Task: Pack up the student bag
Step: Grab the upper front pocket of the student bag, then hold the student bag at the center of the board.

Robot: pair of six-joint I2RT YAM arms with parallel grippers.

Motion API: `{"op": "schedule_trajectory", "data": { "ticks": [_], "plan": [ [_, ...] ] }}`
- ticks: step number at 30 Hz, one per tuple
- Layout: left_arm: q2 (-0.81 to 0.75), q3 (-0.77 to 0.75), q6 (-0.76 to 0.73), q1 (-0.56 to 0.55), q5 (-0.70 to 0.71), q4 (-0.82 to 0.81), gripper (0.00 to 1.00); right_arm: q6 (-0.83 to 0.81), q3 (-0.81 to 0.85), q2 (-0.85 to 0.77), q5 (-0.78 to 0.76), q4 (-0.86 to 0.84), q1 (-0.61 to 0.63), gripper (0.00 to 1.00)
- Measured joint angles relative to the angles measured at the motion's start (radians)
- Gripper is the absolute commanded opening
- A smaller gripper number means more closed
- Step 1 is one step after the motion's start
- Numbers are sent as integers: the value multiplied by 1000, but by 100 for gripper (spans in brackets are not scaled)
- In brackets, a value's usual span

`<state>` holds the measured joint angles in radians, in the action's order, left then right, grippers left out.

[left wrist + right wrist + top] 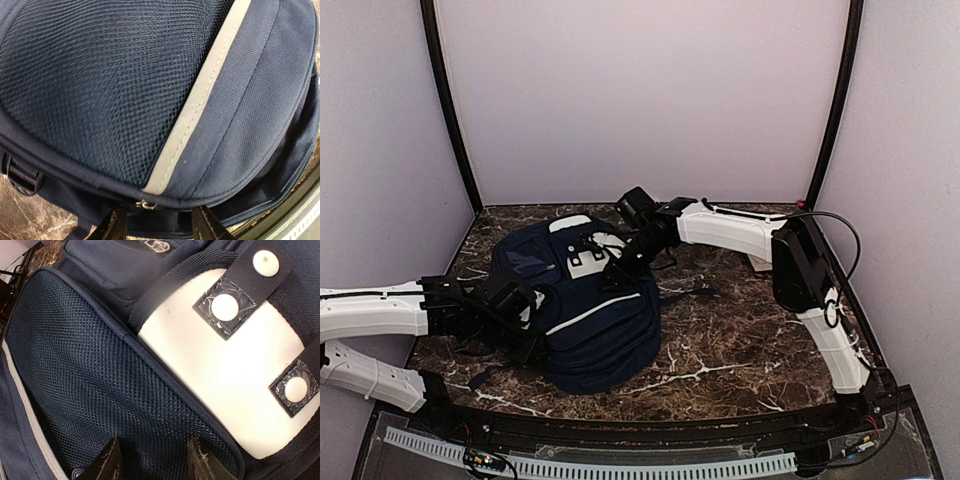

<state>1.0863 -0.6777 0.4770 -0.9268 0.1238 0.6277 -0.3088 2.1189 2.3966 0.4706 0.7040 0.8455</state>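
Note:
The student bag (590, 320), navy with a pale stripe (200, 95), lies flat on the marble table, left of centre. My left gripper (527, 308) is at the bag's left side. Its fingers (112, 227) stand apart astride the bag's zip seam, and a small metal zip ring (145, 204) sits just above them. My right gripper (617, 268) rests on top of the bag beside the cream patch (235, 375). The right fingers (107, 462) press into the navy mesh panel (100, 370) with a fold of mesh between them.
The dark marble table (740, 340) is walled by pale panels on three sides, with black posts in the corners. A black strap (685, 293) trails right from the bag. A small beige object (758, 263) lies behind the right arm. A white cable rail (620, 465) runs along the front.

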Motion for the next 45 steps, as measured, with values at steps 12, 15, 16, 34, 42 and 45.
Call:
{"op": "schedule_trajectory", "data": {
  "ticks": [12,15,16,34,42,45],
  "plan": [
    [28,17,-106,95,-78,-45,28,1,0,0,0,0,-1,46],
    [28,24,-135,106,-115,-68,20,1,0,0,0,0,-2,45],
    [28,25,-140,106,-126,-74,18,1,0,0,-1,0,-2,45],
    [-6,26,-115,117,-232,-96,0,50,-10,-27,28,3,11,45],
    [-60,26,-84,117,-296,-118,0,108,37,-19,108,0,114,45],
    [-72,32,-72,117,-311,-124,0,129,99,31,141,-10,150,45]
  ]
}}
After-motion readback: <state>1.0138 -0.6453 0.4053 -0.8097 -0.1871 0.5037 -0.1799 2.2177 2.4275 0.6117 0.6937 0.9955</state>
